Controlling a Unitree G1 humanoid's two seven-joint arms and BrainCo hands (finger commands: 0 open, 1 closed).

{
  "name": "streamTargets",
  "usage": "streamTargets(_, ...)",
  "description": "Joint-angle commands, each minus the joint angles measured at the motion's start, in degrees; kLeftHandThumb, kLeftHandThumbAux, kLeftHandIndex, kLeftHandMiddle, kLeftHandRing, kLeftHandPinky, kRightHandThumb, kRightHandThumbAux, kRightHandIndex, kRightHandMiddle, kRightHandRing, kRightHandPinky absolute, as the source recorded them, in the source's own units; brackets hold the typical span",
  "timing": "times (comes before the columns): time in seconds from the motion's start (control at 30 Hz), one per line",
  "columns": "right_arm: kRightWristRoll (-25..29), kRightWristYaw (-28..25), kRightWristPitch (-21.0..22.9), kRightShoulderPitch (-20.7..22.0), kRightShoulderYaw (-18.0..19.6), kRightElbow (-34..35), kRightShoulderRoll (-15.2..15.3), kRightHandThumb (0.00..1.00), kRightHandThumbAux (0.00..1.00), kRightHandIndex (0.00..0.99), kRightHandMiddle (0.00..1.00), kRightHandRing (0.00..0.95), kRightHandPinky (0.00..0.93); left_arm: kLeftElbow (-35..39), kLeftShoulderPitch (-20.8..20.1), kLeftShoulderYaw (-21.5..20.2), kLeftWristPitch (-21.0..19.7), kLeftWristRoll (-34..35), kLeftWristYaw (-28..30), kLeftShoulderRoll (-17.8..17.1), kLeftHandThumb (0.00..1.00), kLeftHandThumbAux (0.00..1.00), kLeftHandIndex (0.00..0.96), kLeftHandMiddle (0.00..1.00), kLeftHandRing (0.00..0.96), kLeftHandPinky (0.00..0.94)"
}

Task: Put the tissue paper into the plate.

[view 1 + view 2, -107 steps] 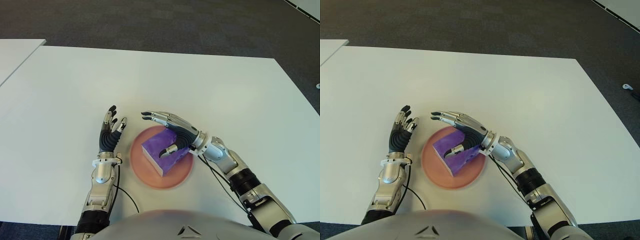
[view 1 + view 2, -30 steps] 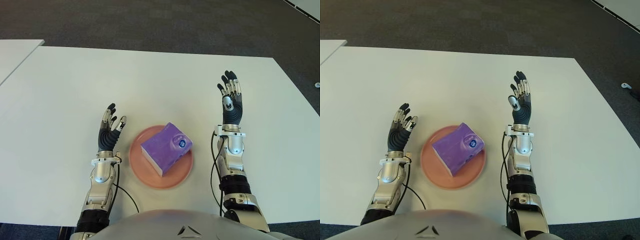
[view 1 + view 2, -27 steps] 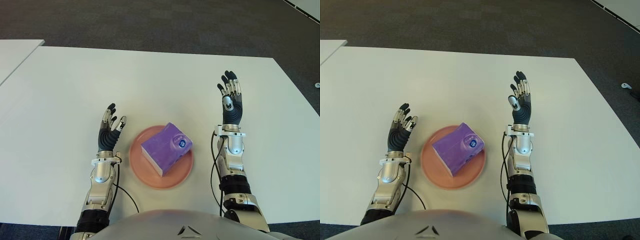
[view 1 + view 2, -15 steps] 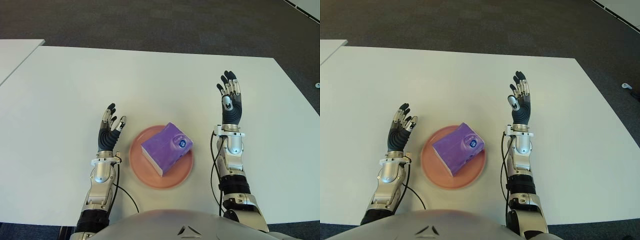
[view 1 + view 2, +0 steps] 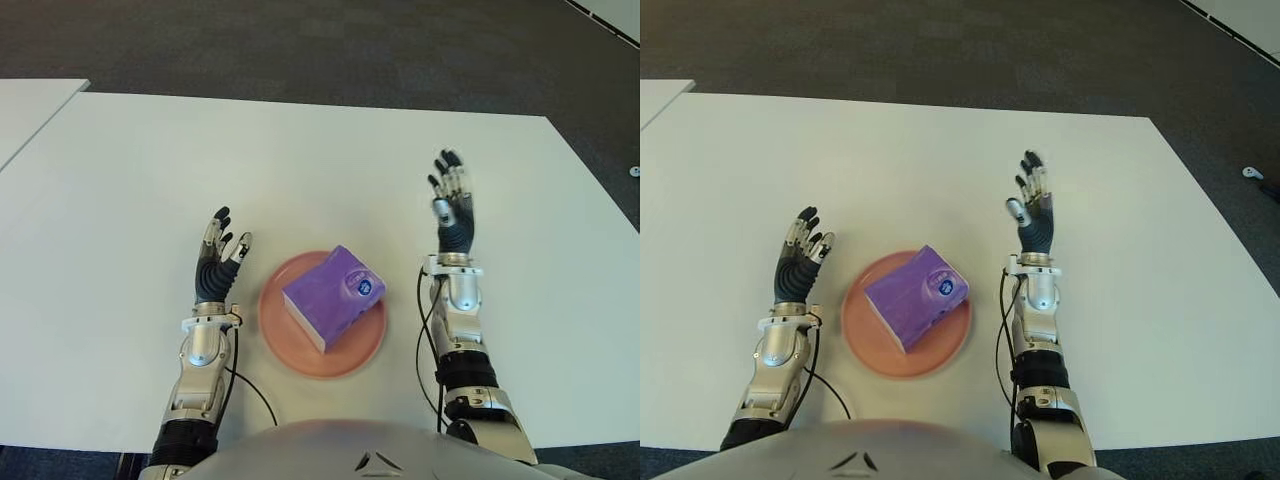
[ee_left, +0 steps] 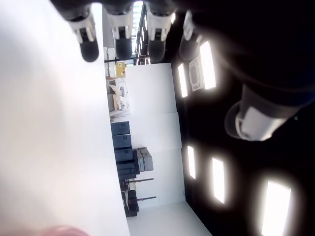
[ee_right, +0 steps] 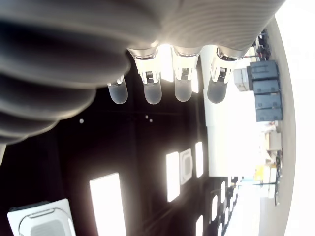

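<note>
Nearest to the robot, on the white table (image 5: 300,150), stands the pink plate (image 5: 277,336). The purple tissue paper pack (image 5: 333,296) lies inside the plate, turned at an angle, with a small round blue mark on its right top corner. No hand touches it.

Just to the left of the plate is the left hand (image 5: 214,268). It points away from the robot, its fingers (image 5: 221,221) are stretched out and a little spread, and they hold nothing. In the left wrist view the fingertips are also straight, with only the table and the room behind them.

To the right of the plate, and somewhat farther, is the right hand (image 5: 1032,222). It stands apart from the plate and from the pack. Its fingers (image 5: 1028,169) are released and extended, pointing to the far side, and they grasp nothing. The right wrist view shows the same straight fingertips (image 7: 152,91) with nothing between them.

Beyond the far edge of the table there is dark floor (image 5: 330,45). At the far left, a second white table (image 5: 30,105) stands beside the first.
</note>
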State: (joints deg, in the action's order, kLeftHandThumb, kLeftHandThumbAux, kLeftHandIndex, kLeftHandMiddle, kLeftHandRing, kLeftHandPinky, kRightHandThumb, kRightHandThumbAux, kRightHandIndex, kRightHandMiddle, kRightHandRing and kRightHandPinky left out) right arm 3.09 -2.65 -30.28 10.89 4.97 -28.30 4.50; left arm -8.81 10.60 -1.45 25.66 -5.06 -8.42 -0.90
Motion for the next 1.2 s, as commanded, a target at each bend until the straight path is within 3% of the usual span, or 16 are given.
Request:
streamTargets(0.03,-4.36,0.26,6.96,-2.29,-2.33,-15.55,0.97,0.000,0.496,0.000,0.000,0.000,0.000,0.56,0.98,-0.13,-1.04,-0.16,0.76,-0.40,0.000,0.508,0.000,0.000,0.000,0.000)
streamTargets(0.7,-0.16,-3.43,-3.98,-0.64,0.11,-20.62,-0.57,0.000,0.478,0.000,0.000,0.000,0.000,-0.26,0.67,0.06,0.06,-0.09,0.70,-0.55,0.000,0.512,0.000,0.000,0.000,0.000)
streamTargets(1.2,-0.73,-3.95,-5.13,-1.21,0.34,-19.36,-0.23,0.000,0.476,0.000,0.000,0.000,0.000,-1.13,0.24,-0.09,1.03,-0.58,0.22,-0.67,0.000,0.507,0.000,0.000,0.000,0.000)
